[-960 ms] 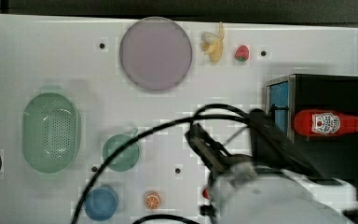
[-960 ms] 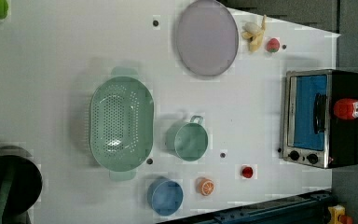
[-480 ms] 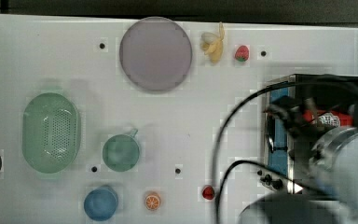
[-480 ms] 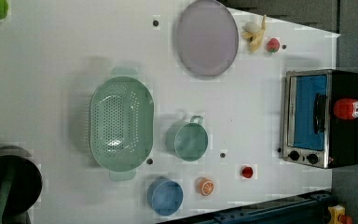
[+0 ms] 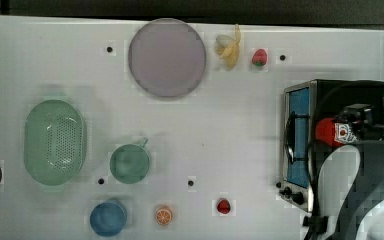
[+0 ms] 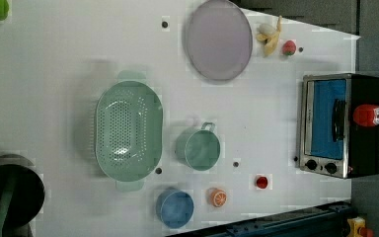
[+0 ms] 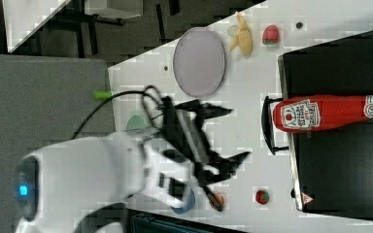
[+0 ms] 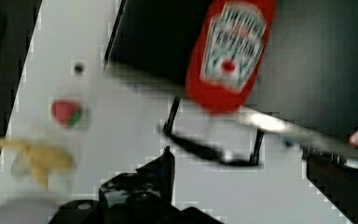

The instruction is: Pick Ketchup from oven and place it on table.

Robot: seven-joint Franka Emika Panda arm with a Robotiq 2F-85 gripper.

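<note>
The ketchup (image 7: 320, 112), a red bottle with a white shield label, lies on its side on the black top of the oven (image 7: 340, 165). Its base overhangs the front edge above the dark door handle (image 7: 268, 124). My gripper (image 7: 233, 135) hangs open in front of the oven door, apart from the bottle, and nothing sits between its fingers. In the wrist view the ketchup (image 8: 230, 51) is just beyond the open gripper (image 8: 242, 158). In the top view my arm (image 5: 360, 190) covers the cap end of the ketchup (image 5: 330, 132). The oven (image 6: 343, 126) stands on the white table (image 6: 54, 59).
On the table are a purple plate (image 5: 166, 56), a banana (image 5: 229, 47), two red strawberry toys (image 5: 259, 57) (image 5: 223, 205), a green colander (image 5: 54, 142), a green cup (image 5: 129, 162), a blue bowl (image 5: 108, 217) and an orange slice (image 5: 163, 215). A black pot (image 6: 7, 197) stands at the left view's lower left.
My arm has swung from the table's middle toward the top view's right, over the oven, and now hides the ketchup's cap end there. The bottle has not moved.
</note>
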